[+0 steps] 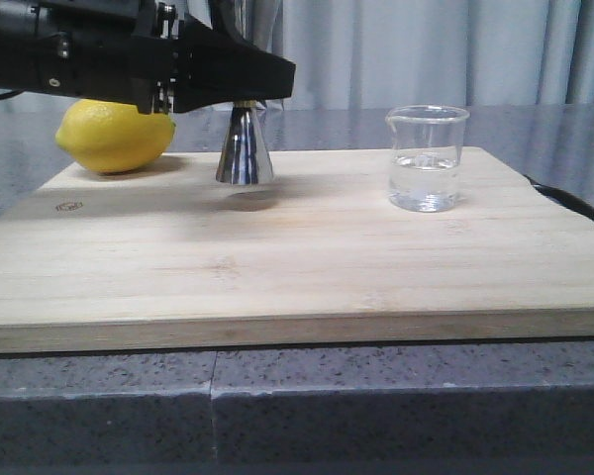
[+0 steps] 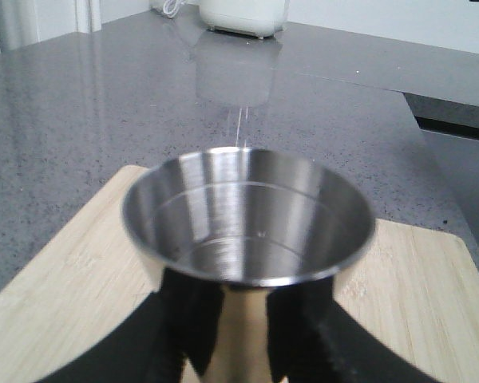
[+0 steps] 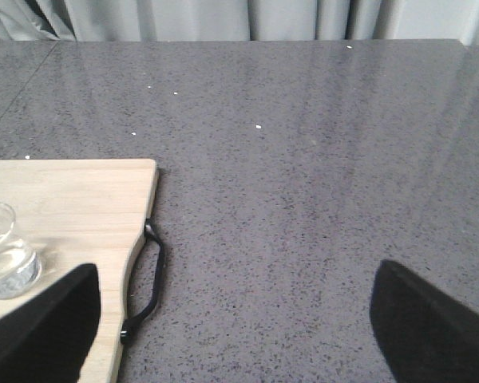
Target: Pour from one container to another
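The steel hourglass jigger [image 1: 245, 153] is upright over the back of the wooden board [image 1: 277, 257], just clear of its own shadow. My left gripper [image 1: 246, 101] is shut on its narrow waist. In the left wrist view the jigger's upper cup [image 2: 247, 215] looks empty, with black fingers [image 2: 188, 327] on both sides below it. The clear glass beaker [image 1: 428, 158] stands on the board's right part with some clear liquid in it. It also shows at the edge of the right wrist view as the beaker [image 3: 1, 259]. My right gripper [image 3: 231, 319] hangs open over the grey countertop beside the board, holding nothing.
A yellow lemon [image 1: 114, 134] lies at the board's back left, close to the jigger. A black strap handle [image 3: 144, 279] hangs off the board's right end. Grey speckled countertop [image 3: 303, 159] surrounds the board. A white appliance [image 2: 243, 16] sits far back.
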Robot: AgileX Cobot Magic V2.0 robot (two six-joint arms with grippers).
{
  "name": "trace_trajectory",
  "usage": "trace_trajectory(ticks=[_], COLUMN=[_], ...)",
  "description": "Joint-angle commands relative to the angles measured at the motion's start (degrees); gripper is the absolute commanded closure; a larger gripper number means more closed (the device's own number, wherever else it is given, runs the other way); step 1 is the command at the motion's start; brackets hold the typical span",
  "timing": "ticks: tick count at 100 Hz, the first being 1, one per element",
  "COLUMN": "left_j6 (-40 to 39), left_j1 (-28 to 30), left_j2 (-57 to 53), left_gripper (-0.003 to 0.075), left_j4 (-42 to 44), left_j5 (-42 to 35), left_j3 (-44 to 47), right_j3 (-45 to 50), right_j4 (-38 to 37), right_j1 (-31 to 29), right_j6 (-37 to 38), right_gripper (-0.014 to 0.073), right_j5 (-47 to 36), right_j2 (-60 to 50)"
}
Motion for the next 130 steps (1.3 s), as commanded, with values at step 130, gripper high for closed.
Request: trace_trajectory(ticks=[130], left_j6=[-0.6], left_j1=[-0.5], left_j2=[-4.2], left_gripper=[0.0542], left_j4=[-4.7], left_j5=[5.9], left_j3=[-4.9], right_j3=[-5.6], right_j4=[10.5], right_j1=[26.6], right_j6=[-6.4], right_gripper=[-0.0001], right_j5=[-31.0], right_j2=[32.3])
